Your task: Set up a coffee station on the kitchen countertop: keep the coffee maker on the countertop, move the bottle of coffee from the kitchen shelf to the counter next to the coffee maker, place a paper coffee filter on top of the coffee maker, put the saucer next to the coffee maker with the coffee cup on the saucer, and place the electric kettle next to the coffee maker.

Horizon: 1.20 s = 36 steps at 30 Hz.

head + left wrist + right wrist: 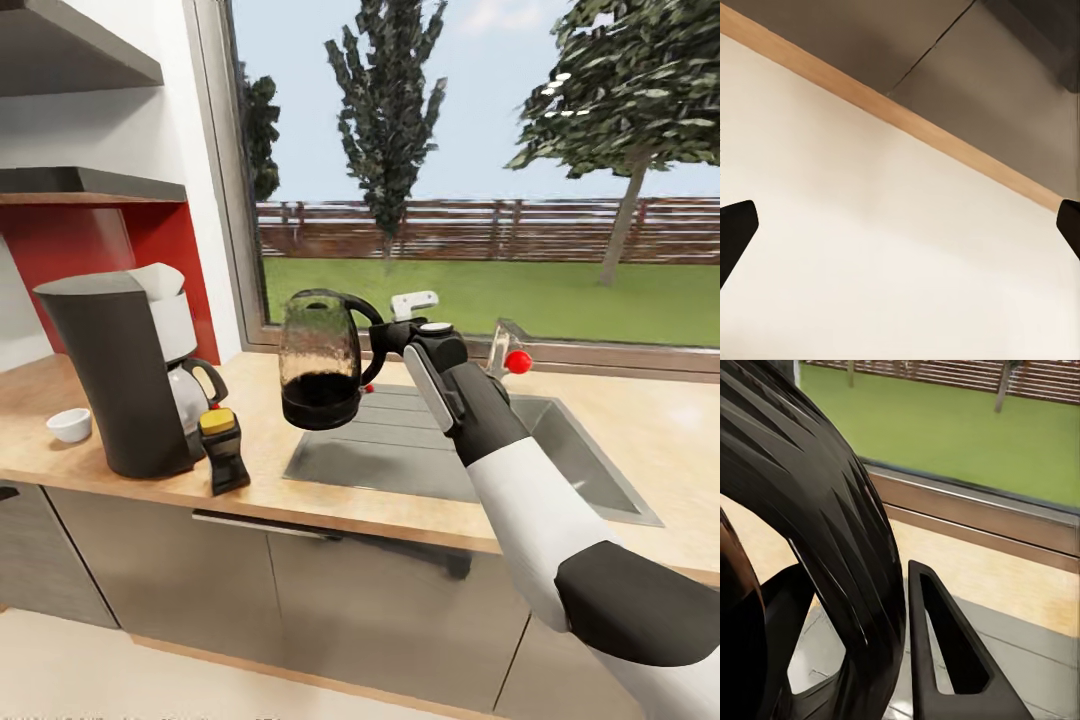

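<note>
Electric kettle (320, 358) airborne above sink's (590, 470) left edge, right gripper (385, 335) clenched on its handle for clearance toward coffee maker (115, 375). Left gripper (900, 232) splayed, grasping nothing, facing floor.

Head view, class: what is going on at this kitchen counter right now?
The right gripper holds the electric kettle by its handle, lifted above the sink's draining board on the kitchen countertop. To the left stands the coffee maker with a white paper coffee filter on top, the bottle of coffee in front of it and the coffee cup beside it. The left gripper hangs open above the floor.
</note>
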### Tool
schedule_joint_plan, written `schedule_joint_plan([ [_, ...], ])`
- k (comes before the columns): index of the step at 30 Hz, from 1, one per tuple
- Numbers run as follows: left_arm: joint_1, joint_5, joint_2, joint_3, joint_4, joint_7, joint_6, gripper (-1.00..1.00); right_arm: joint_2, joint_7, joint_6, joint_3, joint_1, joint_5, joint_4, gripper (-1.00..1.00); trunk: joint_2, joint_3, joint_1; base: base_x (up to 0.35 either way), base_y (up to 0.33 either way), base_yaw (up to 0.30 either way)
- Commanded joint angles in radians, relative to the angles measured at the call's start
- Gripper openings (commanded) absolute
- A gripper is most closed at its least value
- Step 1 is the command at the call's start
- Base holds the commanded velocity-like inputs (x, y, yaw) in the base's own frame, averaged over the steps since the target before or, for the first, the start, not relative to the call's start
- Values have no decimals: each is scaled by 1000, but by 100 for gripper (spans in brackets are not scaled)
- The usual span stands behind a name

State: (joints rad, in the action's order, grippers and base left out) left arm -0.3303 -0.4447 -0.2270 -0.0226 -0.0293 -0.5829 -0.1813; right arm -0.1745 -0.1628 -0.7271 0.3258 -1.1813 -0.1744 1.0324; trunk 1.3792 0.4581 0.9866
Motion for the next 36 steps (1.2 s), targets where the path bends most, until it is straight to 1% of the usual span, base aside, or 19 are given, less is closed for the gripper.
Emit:
schedule_joint_plan([
  [1,-1,2,0,-2,2,-3,-4,100,0,-9,-3,1,-1,-10,1,-100,1,1,0,0,-160,170],
  [14,-1,1,0,-2,2,-4,-4,100,0,-9,-3,1,0,-9,2,-100,1,1,0,0,-28,238],
  [18,-1,1,0,-2,2,-3,-4,100,0,-9,-1,1,0,-8,2,-100,1,1,0,2,0,53],
  [24,-1,1,0,-2,2,-3,-4,100,0,-13,1,-1,2,-7,0,-100,1,1,0,107,0,9],
  [34,-1,2,0,-2,2,-3,-4,100,0,-18,2,1,2,-1,-11,-100,1,1,0,13,0,1],
  [35,-1,2,0,-2,2,-3,-4,100,0,-33,2,1,2,-1,-12,-100,1,1,0,8,6,0],
  [36,-1,1,0,-2,2,-3,-4,100,0,-73,2,2,2,-4,-14,-100,1,1,0,63,55,0],
])
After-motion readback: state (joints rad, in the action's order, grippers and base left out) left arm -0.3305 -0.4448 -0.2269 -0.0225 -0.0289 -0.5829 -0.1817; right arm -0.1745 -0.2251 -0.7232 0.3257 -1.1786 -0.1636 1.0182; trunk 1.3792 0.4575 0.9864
